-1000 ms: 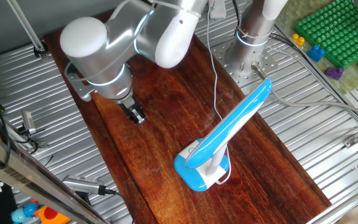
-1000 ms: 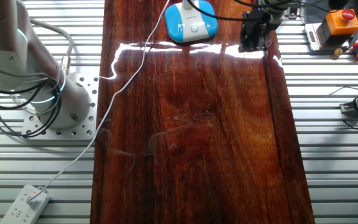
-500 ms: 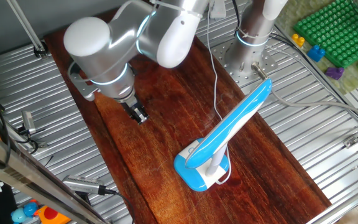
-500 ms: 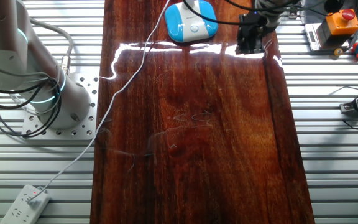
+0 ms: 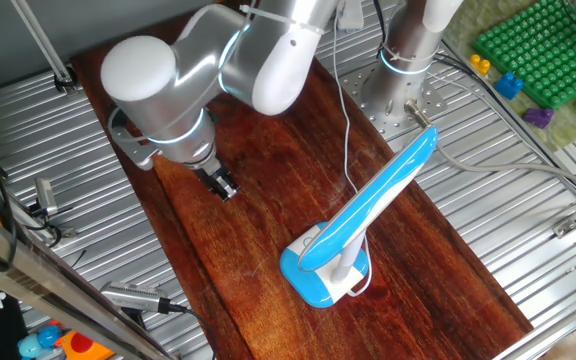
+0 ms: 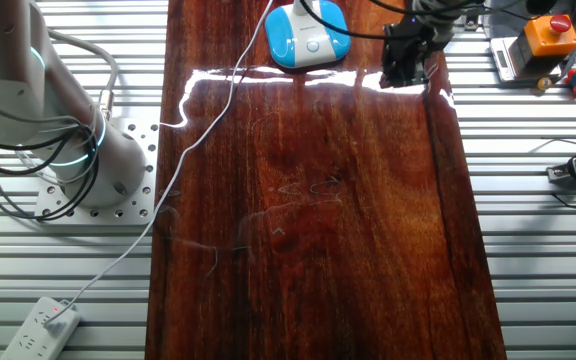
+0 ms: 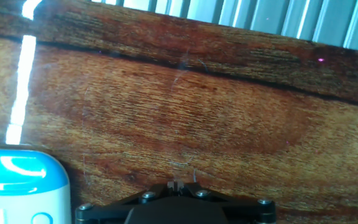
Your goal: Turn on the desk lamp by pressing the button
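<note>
The desk lamp stands on the wooden board, with its rounded blue-rimmed base (image 5: 320, 276) near the front and its long blue-white arm (image 5: 380, 192) slanting up to the right. In the other fixed view the base (image 6: 308, 34) shows a small round button (image 6: 314, 44). My gripper (image 5: 224, 187) hangs over the board's left part, well apart from the base. In the hand view the base's corner (image 7: 18, 185) is at the lower left, and my fingertips (image 7: 177, 184) touch each other with nothing between them.
A thin white cord (image 5: 344, 100) runs from the lamp across the board to a power strip (image 6: 40, 326). The robot's base (image 5: 405, 60) stands at the board's far edge. Green building blocks (image 5: 540, 50) lie at the far right. Ribbed metal tabletop (image 5: 528, 220) flanks the board.
The arm's upper links have shifted slightly; the gripper has barely moved over the board. The lamp has not moved.
</note>
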